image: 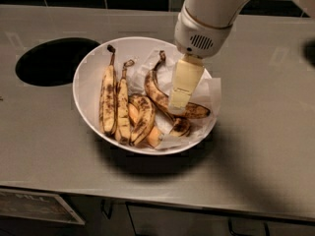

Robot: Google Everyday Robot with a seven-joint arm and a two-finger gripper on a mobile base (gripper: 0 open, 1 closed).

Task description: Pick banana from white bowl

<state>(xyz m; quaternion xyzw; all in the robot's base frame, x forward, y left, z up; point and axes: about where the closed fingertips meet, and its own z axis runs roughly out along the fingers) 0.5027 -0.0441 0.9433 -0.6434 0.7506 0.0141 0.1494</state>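
Note:
The banana [153, 91] is long, curved and brown-speckled. It lies in the right half of the white bowl [84, 77], with its dark stem toward the back and its tip at the right. My gripper [176, 107] hangs from the white arm at the top right and reaches down into the bowl. Its cream-coloured end stands right over the middle of the banana and hides that part. I cannot tell whether it touches the banana.
Two slim straight bananas [108, 100] lie in the bowl's left half, with a short blotched one [142, 116] beside them. White paper [212, 90] lines the bowl's right side. A dark round hole [51, 60] is in the grey counter at the left. The counter's front edge is near.

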